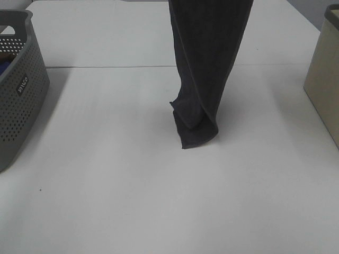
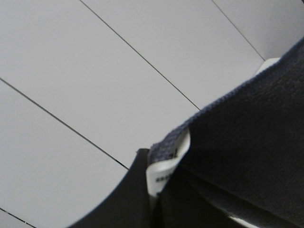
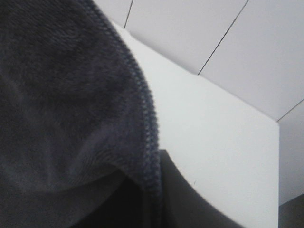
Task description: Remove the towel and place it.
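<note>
Towel is seen hung over the middle of the desk, with its top end cut off by the upper edge of the exterior high view. Dark charcoal-navy terry, draped in long vertical folds. Only the lower hemmed end is touched down on the desk, with a small folded corner bent toward the near side. The rest is held up in the air.

Grey perforated basket is set at the left edge of the desk, well apart from the towel. A beige bin is seen at the right edge, also well apart.

Left hand is clenched on the towel: in the left wrist view the cloth edge and a white care label are pinched in the grip. Right hand is clenched on the towel too. In the right wrist view the stitched hem is run straight down into the grip, though the hand itself is mostly covered by cloth. Neither hand is caught in the exterior high view.

Progress: removal is judged done, since no part of the towel is in or on the basket. Placing is judged barely begun, as only the bottom end is on the desk. Left to do: the towel is to be lowered and laid down, then let go. The exact spot meant for it cannot be told. Bunching of the folded lower end is judged likely if it is lowered straight down.
</note>
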Tool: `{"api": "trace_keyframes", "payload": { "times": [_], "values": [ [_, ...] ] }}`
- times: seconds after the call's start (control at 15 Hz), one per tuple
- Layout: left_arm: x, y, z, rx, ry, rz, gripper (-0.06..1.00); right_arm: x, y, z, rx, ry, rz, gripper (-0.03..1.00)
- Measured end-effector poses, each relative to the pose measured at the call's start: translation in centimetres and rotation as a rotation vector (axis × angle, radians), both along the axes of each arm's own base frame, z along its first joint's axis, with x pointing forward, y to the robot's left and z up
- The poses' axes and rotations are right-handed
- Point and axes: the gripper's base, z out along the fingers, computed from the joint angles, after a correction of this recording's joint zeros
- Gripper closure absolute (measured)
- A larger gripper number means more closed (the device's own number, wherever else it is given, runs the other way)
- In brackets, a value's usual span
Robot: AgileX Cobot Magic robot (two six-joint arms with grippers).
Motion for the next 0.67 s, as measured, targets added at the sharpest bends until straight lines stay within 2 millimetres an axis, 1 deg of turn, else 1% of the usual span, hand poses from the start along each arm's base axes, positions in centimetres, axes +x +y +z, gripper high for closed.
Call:
{"api": "trace_keyframes", "payload": {
  "times": [0.2, 0.27, 0.33, 0.4, 0.47, 0.53, 0.67],
  "values": [
    [0.3, 0.4, 0.7, -0.049, -0.074, -0.013, 0.94, 0.7, 0.1, 1.5, 0.003, -0.185, 0.008, 0.96],
    [0.4, 0.4, 1.0, -0.063, -0.113, -0.025, 0.94, 0.8, 0.2, 1.7, 0.004, -0.220, 0.011, 0.96],
    [0.7, 0.4, 1.1, -0.074, -0.149, -0.032, 0.94, 1.5, 0.5, 2.0, 0.003, -0.294, 0.021, 0.96],
    [1.2, 0.5, 1.1, -0.082, -0.182, -0.037, 0.94, 1.8, 0.6, 2.0, 0.002, -0.318, 0.025, 0.96],
    [2.1, 0.8, 0.8, -0.086, -0.213, -0.035, 0.94, 2.4, 0.9, 1.9, 0.002, -0.352, 0.033, 0.96],
    [3.9, 1.7, 0.0, -0.089, -0.263, -0.020, 0.94, 4.0, 1.7, 1.0, 0.007, -0.399, 0.053, 0.96],
    [5.8, 3.0, -0.8, -0.100, -0.311, -0.003, 0.94, 5.2, 2.4, 0.2, 0.020, -0.445, 0.073, 0.96]
  ]
}}
